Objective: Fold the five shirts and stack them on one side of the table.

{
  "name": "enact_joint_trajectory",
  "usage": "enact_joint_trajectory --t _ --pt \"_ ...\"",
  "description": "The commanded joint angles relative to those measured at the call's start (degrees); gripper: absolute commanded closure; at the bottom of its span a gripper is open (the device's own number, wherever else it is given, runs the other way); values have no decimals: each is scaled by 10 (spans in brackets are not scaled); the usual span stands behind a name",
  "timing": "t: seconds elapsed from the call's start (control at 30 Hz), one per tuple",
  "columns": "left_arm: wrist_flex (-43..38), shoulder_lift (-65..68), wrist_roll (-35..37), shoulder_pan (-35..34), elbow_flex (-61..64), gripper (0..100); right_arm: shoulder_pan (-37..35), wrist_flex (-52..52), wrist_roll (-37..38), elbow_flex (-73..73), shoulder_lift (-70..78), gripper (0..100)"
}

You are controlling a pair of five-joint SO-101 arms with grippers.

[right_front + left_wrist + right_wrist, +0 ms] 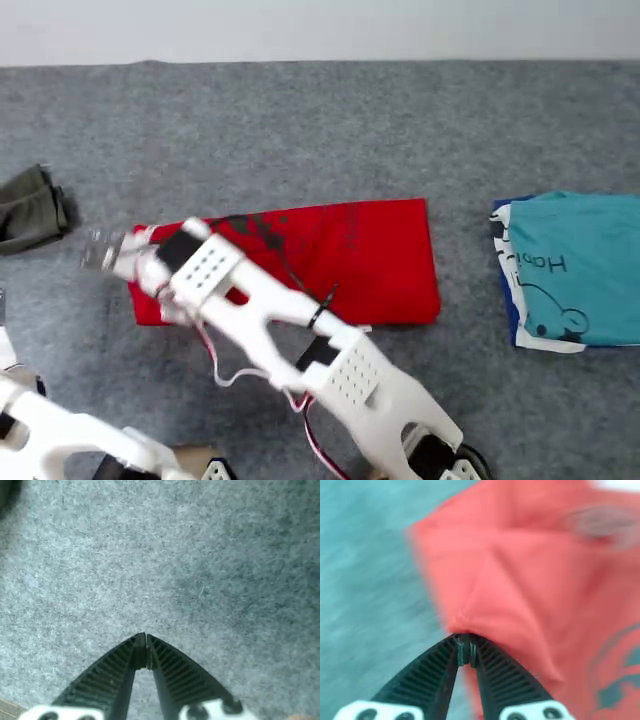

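Mid-table, the red shirt (350,260) lies flat on the grey felt (300,130). The right gripper (465,652) is clamped on its edge at the end nearer the olive shirt (30,208) (fabric peaks at the tips). The left gripper (145,652) has its tips together, holding nothing, over bare felt. A folded teal shirt (580,265) tops a stack at the opposite table edge.
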Motion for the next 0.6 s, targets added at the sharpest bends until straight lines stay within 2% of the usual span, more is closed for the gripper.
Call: enact_joint_trajectory --t 0.0,0.1,0.2,0.57 --pt "-1 -14 -1 2 -5 994 55 -61 10 -84 -6 989" --pt "-1 -14 -1 2 -3 994 70 -63 10 -136 4 989" --pt "-1 -14 -1 2 -3 994 64 -19 9 -167 11 989" --pt "-1 -14 -1 3 -7 994 15 132 5 -169 26 989"
